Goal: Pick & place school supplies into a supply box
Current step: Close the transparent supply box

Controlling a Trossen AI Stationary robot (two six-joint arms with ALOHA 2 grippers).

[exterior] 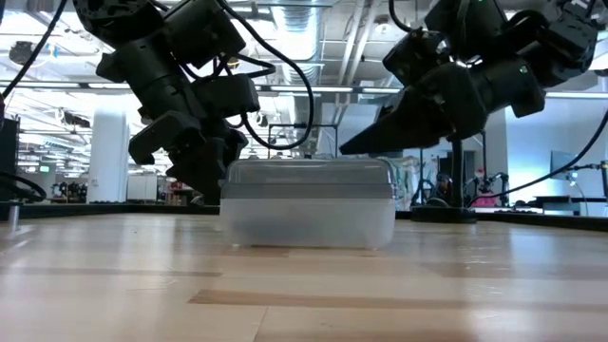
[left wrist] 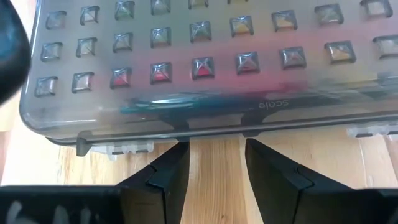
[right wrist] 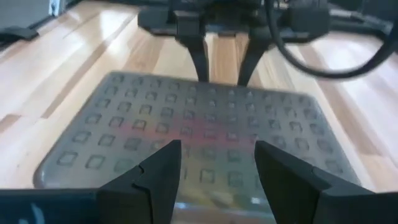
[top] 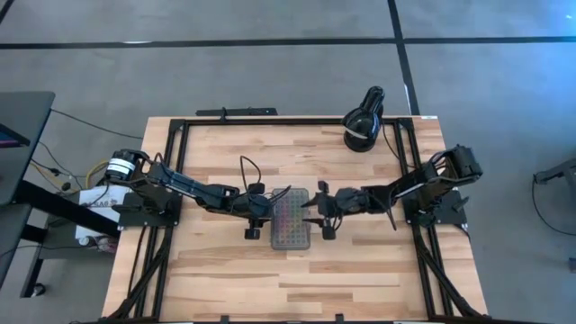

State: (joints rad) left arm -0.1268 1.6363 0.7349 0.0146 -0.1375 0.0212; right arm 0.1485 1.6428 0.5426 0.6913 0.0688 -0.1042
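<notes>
You're nearly done: the box (top: 292, 223) sits mid-table, lid down, pens (left wrist: 205, 102) apparently inside, with the left gripper (left wrist: 214, 168) and the right gripper (right wrist: 214, 165) open and empty on either side of it, leaving only latching, if anything.

The supply box (top: 292, 223) sits flat on the wood with its grey-tinted lid shut, the lid covered in rows of little raised square dots. It's right between the two sets of fingers: the left fingers (left wrist: 166, 177) stop just short of one long edge, tips apart, and the right fingers (right wrist: 163, 171) hang over the opposite edge. Through the lid the school supplies (left wrist: 205, 102) show only as blurry pink, green and yellow streaks lying lengthwise inside.
</notes>
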